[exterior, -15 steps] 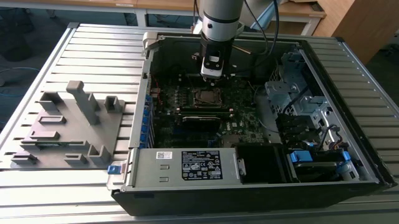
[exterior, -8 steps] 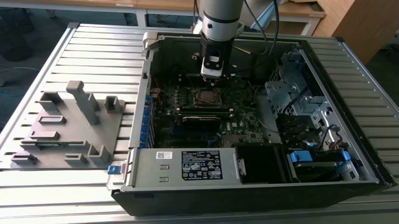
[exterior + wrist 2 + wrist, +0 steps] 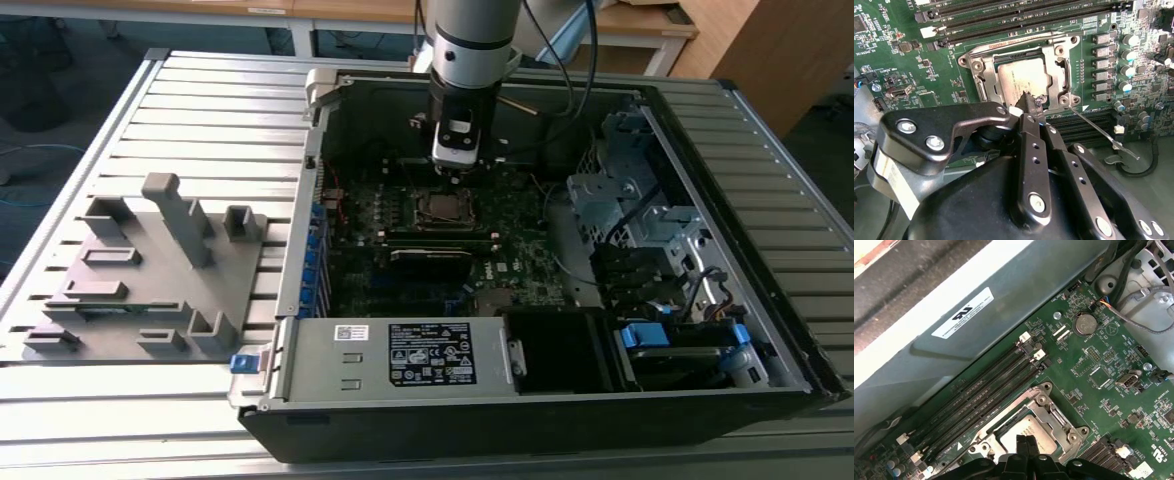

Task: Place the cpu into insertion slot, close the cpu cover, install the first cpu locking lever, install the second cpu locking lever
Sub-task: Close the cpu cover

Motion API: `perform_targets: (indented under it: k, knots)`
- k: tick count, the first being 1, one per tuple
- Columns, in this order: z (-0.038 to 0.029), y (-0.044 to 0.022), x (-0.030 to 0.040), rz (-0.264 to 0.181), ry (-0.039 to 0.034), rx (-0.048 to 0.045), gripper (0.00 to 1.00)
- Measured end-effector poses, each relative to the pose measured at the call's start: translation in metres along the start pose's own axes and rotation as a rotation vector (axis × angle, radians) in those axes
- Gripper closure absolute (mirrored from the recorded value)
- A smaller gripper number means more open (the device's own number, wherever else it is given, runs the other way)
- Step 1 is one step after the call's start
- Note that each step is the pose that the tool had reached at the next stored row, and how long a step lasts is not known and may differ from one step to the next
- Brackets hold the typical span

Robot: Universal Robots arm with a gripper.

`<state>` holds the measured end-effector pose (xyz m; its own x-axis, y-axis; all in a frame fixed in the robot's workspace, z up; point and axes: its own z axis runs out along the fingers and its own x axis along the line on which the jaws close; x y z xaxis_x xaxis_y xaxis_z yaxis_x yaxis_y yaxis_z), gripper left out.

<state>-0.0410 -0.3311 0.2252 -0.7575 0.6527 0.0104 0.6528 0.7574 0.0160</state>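
Low inside the open computer case [image 3: 534, 432], the gripper [image 3: 1029, 101] points straight down at the motherboard with its two black fingers pressed together, nothing visible between them. In the second wrist view the tips sit at one edge of the cpu [image 3: 1021, 77], close enough that contact cannot be ruled out. The cpu lies flat in its socket, and the cpu cover [image 3: 981, 72] is folded down around it, framing the grey top through its window. That same view shows a thin locking lever [image 3: 1104, 134] sprung out at a slant from the cover's corner, while another rod [image 3: 1019, 40] lies flat along the side next to the memory slots [image 3: 1019, 20]. The first wrist view adds the far side: a coin battery [image 3: 1084, 324] and the grey inner wall of the case with a white label [image 3: 961, 315] beyond the slots. In the exterior view the insertion slot [image 3: 423, 206] lies just below the claw, the arm [image 3: 474, 30] descends vertically into the case, and a grey fixture plate [image 3: 147, 270] rests on the slatted table [image 3: 200, 100] well apart.
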Motion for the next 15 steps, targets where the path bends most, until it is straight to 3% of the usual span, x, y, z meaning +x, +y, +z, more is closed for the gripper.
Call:
perform_targets:
  k: [15]
  knots:
    - [0.0000, 0.0000, 0.0000, -0.012, 0.0004, -0.0002, 0.90]
